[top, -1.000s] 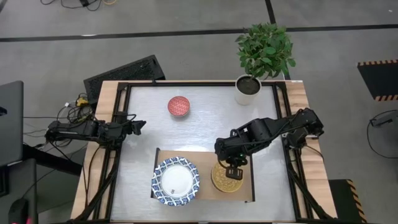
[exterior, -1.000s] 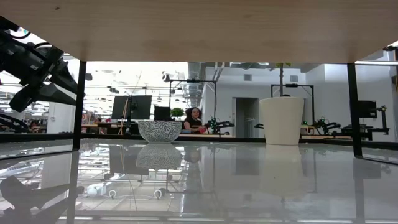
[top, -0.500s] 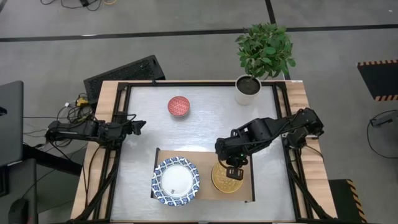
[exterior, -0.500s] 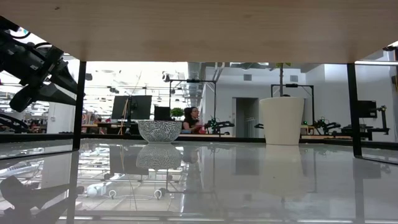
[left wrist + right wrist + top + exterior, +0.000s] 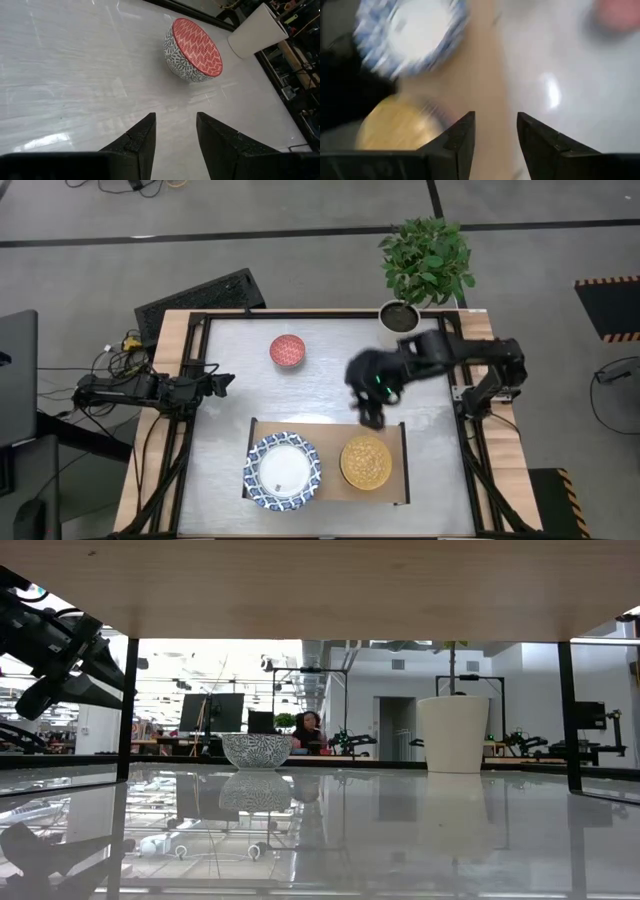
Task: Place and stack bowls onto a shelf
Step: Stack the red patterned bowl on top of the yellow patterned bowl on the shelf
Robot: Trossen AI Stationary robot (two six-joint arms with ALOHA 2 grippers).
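Right gripper [image 5: 372, 418] hung empty, fingers apart, just behind the shelf [image 5: 395, 485], above the table. On the shelf: blue-and-white bowl [image 5: 283, 471] beside yellow bowl [image 5: 365, 463]. Well behind the shelf, red bowl [image 5: 287, 350]. Left gripper [image 5: 222, 383], fingers narrowly parted, waited far left of the shelf.

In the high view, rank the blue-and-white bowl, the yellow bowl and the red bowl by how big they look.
1. blue-and-white bowl, on the shelf
2. yellow bowl, beside it on the shelf
3. red bowl, on the table; it sits lower, so may look slightly smaller.
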